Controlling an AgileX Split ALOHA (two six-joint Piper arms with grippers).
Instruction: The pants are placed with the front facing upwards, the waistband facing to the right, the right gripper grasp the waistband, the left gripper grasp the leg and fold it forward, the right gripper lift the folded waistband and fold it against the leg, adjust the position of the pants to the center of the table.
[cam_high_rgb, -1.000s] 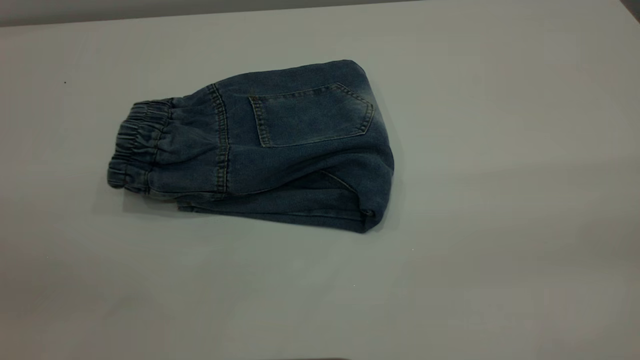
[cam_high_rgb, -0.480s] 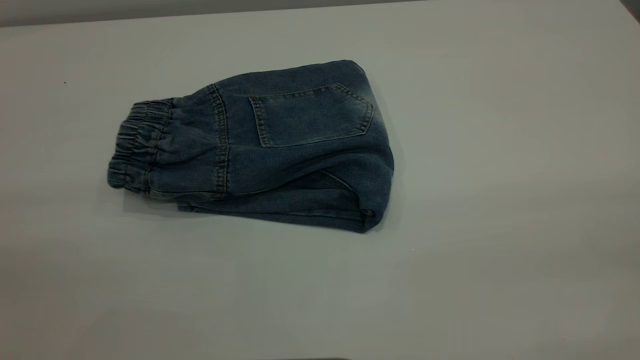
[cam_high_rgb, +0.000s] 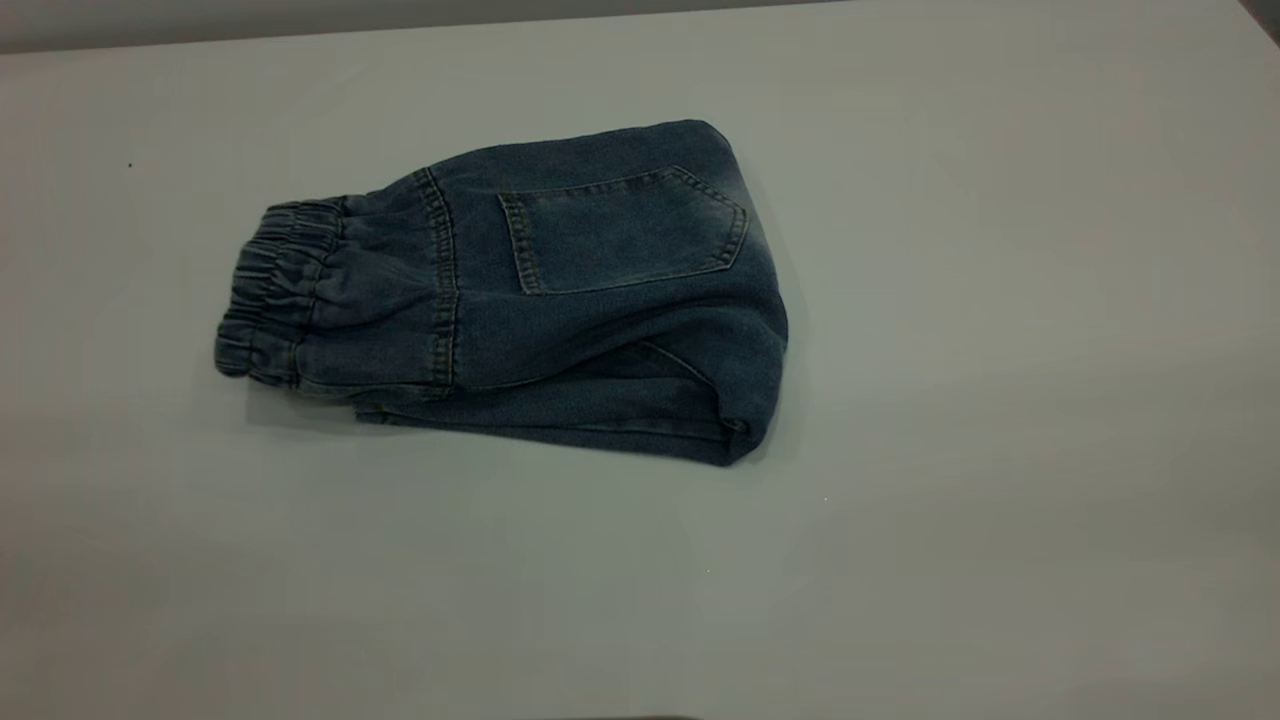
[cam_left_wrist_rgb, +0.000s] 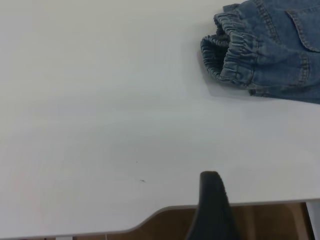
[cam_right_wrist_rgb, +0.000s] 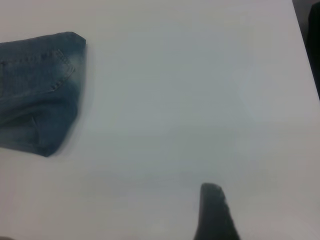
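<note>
The pants lie folded into a compact blue denim bundle on the white table, left of centre in the exterior view. The gathered waistband points left and a square patch pocket faces up. Neither gripper appears in the exterior view. The left gripper shows only as one black tip over the table's edge, well apart from the waistband. The right gripper also shows one black tip, hovering above bare table, far from the pants' folded end.
In the left wrist view the table's edge runs close by, with brown floor beyond it. A dark strip borders the table's edge in the right wrist view. Bare white surface surrounds the pants on every side.
</note>
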